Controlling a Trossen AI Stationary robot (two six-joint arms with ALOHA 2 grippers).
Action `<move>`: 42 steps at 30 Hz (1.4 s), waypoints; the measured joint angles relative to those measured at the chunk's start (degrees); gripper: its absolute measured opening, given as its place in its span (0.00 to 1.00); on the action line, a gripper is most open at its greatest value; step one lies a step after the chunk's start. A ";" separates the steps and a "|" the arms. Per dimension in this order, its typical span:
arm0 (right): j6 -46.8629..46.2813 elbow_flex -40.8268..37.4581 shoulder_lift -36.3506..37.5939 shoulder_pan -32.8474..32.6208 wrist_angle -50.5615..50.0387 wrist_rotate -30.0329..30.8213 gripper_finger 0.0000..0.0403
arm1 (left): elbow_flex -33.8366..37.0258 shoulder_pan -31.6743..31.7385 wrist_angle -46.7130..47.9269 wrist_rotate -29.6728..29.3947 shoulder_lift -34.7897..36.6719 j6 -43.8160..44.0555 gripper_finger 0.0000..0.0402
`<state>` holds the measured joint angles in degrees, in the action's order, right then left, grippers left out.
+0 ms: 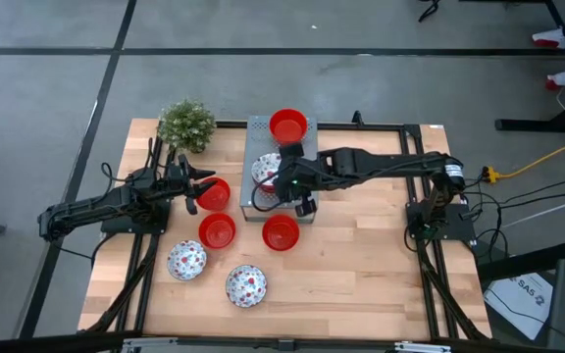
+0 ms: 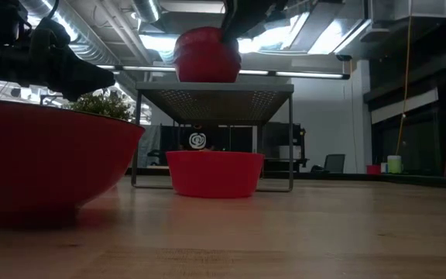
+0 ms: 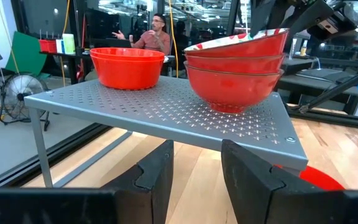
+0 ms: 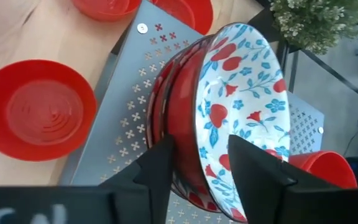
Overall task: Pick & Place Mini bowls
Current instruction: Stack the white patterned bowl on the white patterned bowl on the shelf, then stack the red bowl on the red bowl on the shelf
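The right claw (image 1: 284,183) hangs over the grey perforated metal stand (image 3: 166,109), its fingers (image 4: 160,163) parted around the rim of a white mini bowl with red and blue flower pattern (image 4: 241,112). That bowl tops a stack of glossy red mini bowls (image 3: 232,78) on the stand. Another red bowl (image 1: 288,126) sits at the stand's far end. The left claw (image 1: 194,186) is open beside a red bowl (image 1: 214,194) on the wooden surface (image 1: 361,265). Two more red bowls (image 1: 217,230) (image 1: 281,232) and two patterned bowls (image 1: 186,260) (image 1: 246,285) rest nearer the front. A small green bushy plant (image 1: 185,125) stands at the far left corner.
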<state>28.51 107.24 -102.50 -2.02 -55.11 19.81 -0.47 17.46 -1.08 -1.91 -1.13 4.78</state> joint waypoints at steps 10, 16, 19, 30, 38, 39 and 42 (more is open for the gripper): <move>-2.78 4.68 0.47 -0.85 -0.46 -0.31 0.46 | 0.00 0.00 0.02 0.00 0.00 -0.02 0.32; -3.43 6.15 0.51 -1.25 -0.50 -0.44 0.44 | 0.00 0.01 0.02 0.00 0.00 -0.02 0.32; -4.51 4.98 0.51 -1.22 -0.46 -0.59 0.42 | 0.00 0.01 0.02 0.00 0.00 -0.01 0.32; -4.52 2.01 0.49 -1.11 0.49 -2.87 0.40 | 0.00 0.01 0.02 0.00 0.00 -0.02 0.32; -8.93 5.54 0.51 -4.64 0.60 -1.41 0.41 | 0.00 -0.01 0.04 0.00 0.00 0.00 0.32; -9.78 5.85 0.51 -5.31 0.58 -1.42 0.40 | 0.00 -0.01 0.03 0.00 0.00 -0.02 0.32; -10.92 6.06 0.49 -7.40 0.49 -1.42 0.40 | 0.00 -0.01 0.02 0.00 0.00 0.00 0.32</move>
<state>17.59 113.30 -102.02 -9.42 -54.62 18.39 -0.47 17.45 -1.06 -1.91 -1.13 4.78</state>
